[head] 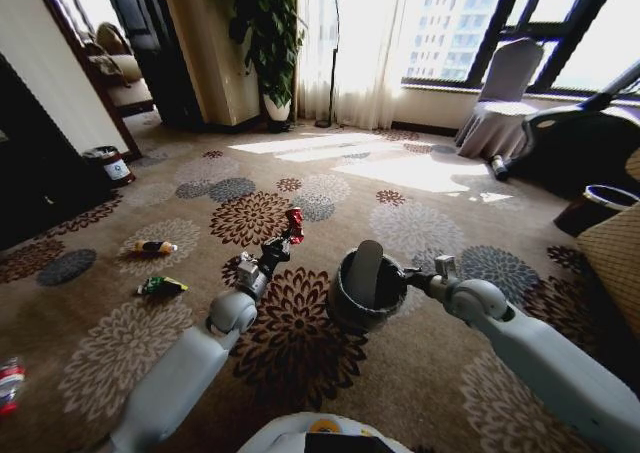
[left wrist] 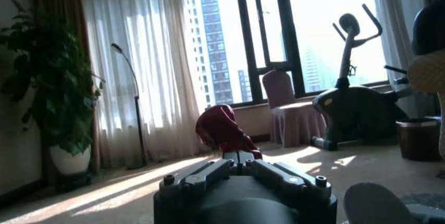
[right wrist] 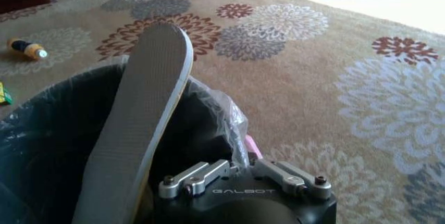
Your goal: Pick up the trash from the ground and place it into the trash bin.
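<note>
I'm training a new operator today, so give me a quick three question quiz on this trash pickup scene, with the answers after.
1. True or false: the left gripper holds a red wrapper.
2. What does the right gripper grip? A) the trash bin's rim B) a bottle C) nothing
3. Which item lies nearer the robot on the carpet: the green packet or the yellow-orange bottle?

Key:
1. True.
2. A, the trash bin with the grey liner.
3. The green packet.
</note>
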Controlling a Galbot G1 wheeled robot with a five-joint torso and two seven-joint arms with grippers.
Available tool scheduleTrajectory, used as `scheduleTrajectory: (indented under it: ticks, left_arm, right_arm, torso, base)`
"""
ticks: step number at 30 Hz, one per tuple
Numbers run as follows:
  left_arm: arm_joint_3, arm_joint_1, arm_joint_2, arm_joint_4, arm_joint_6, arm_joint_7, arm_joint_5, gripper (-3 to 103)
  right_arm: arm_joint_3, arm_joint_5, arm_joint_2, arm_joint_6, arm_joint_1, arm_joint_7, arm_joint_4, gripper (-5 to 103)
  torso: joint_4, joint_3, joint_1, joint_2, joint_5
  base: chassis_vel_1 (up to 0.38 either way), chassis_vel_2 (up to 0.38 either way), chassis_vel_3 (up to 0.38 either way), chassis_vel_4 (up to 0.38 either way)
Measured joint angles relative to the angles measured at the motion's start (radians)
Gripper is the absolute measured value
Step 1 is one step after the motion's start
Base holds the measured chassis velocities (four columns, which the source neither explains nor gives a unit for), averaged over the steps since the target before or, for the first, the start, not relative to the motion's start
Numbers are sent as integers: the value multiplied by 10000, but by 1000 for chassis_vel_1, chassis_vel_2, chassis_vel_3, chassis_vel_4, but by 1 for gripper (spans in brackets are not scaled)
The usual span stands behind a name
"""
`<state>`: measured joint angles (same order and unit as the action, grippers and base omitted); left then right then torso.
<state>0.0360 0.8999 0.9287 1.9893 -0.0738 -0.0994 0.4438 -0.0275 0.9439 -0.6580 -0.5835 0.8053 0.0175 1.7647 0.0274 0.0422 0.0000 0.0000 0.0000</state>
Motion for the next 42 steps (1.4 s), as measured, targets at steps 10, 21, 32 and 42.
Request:
scheduleTrajectory:
  ticks: [10, 21, 32, 42]
  left_arm:
    - [-2625, -2303, 469, -99, -649, -1122, 1354, 0]
    - [-3471, -1547, 267, 634, -1401, -2146, 2206, 0]
    - [-3739, -1288, 757, 207, -1503, -1712, 1673, 22]
    - [-2072, -637, 932, 295, -1475, -2296, 1553, 54]
  right_arm:
    - [1230, -311, -133, -90, -1110, 12, -47, 1]
    - [1442, -272, -195, -136, -1741, 4, -592, 1]
    - [1719, -232, -145, -231, -2004, 9, -380, 1]
    - [1519, -258, -68, -102, -1864, 5, -118, 1]
  torso:
    - [-8, 1, 0, -1, -1]
    - [0, -1, 0, -1, 0]
    - [-6, -1, 0, 0, 2]
    - [-3, -1, 0, 0, 0]
  base:
    - [0, 0, 0, 0]
    - [0, 0, 0, 0]
    - [0, 0, 0, 0]
    - [0, 0, 0, 0]
